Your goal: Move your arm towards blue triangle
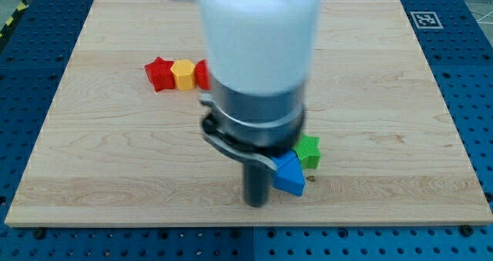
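Note:
The blue triangle point(290, 175) lies on the wooden board point(108, 161) low and right of centre. A green block point(309, 151) touches it on its upper right. My dark rod comes down from the large white and grey arm body that fills the view's middle. My tip point(256, 203) rests on the board just left of the blue triangle, close to or touching its left edge.
A red star block point(159, 73), a yellow block point(183, 74) and a red block point(202, 75) partly hidden by the arm sit in a row at the upper left. The board lies on a blue perforated table point(470, 99).

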Motion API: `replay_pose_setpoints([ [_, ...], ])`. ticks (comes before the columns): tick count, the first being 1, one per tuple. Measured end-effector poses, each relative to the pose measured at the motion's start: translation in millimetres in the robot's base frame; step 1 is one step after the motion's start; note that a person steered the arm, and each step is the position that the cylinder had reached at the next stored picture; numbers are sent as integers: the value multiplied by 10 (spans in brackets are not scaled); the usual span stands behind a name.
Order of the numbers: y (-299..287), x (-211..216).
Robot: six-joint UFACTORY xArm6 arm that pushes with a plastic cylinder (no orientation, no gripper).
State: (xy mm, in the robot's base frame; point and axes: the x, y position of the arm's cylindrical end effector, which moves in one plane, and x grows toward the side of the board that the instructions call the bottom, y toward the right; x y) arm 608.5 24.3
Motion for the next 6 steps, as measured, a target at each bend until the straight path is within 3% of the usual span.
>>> replay_pose_setpoints([
  [1, 453, 29],
  [3, -257, -70],
  [4, -772, -411],
  [5, -734, -521],
  [6, -271, -130],
])
